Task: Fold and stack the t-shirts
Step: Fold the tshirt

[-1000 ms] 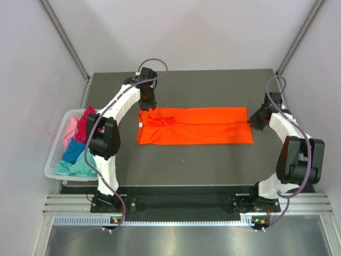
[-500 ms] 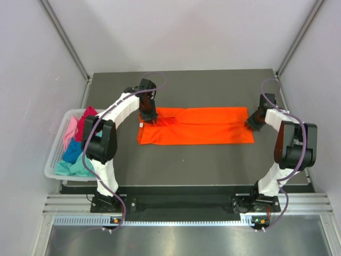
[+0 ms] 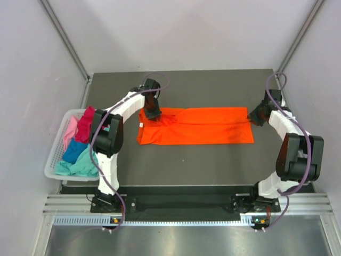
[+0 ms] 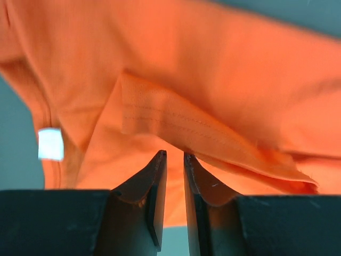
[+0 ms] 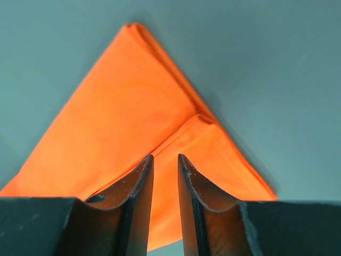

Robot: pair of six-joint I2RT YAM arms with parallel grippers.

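A bright orange t-shirt (image 3: pixel 197 126) lies folded into a long flat strip across the middle of the dark table. My left gripper (image 3: pixel 154 114) points down at its left end by the collar. In the left wrist view the gripper (image 4: pixel 175 154) has a narrow gap between its jaws, the tips at the edge of a raised fold (image 4: pixel 176 128), with nothing between them. My right gripper (image 3: pixel 252 118) is at the middle of the strip's right end. In the right wrist view it (image 5: pixel 165 156) hovers over that end (image 5: pixel 213 144), jaws slightly apart and empty.
A white lattice basket (image 3: pixel 50 160) stands off the table's left edge, holding magenta (image 3: pixel 85 125), pale pink (image 3: pixel 70 130), blue (image 3: pixel 74 151) and teal (image 3: pixel 80 166) t-shirts bunched together. Grey walls close in on both sides and the back.
My left gripper has come down at the shirt's left end, and its jaws have narrowed. The right gripper has stayed at the shirt's right end with only small shifts.
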